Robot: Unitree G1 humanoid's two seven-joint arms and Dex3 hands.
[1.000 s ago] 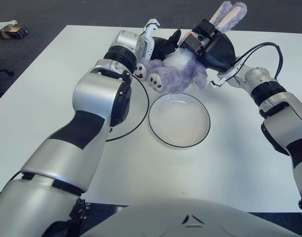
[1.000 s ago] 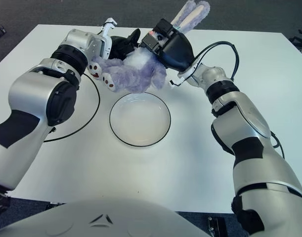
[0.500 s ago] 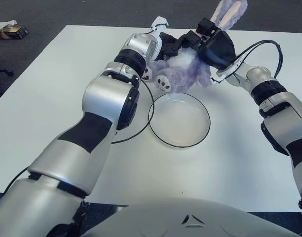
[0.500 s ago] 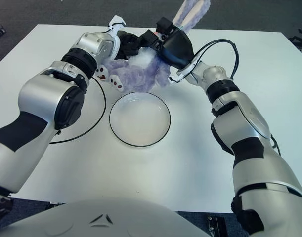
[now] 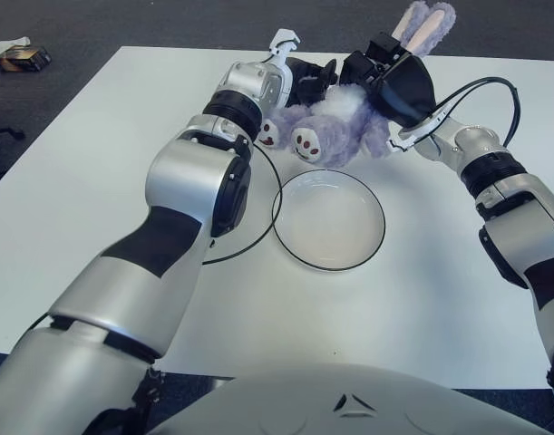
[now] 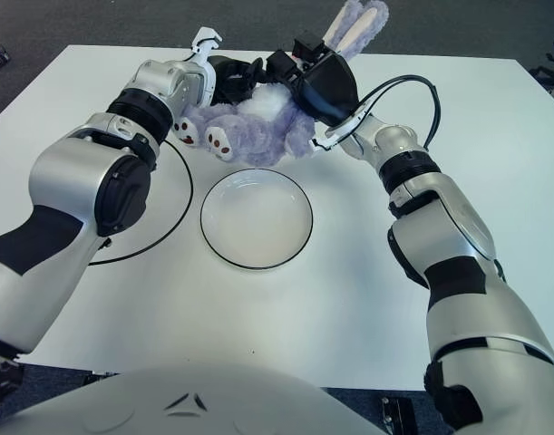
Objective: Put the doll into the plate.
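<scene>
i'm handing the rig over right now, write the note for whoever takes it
Left hand: closed on the doll from its left side, at the far part of the table.
Right hand: closed on the doll at the head end, ears sticking up past the hand.
Doll: purple plush rabbit, held between both hands, feet pointing toward the robot, just beyond the far rim of the plate.
Plate: white with a dark rim, mid-table, nothing in it.
Done: doll grasped by both hands.
Left: bring it toward the robot over the plate, set it down inside, release both hands.
</scene>
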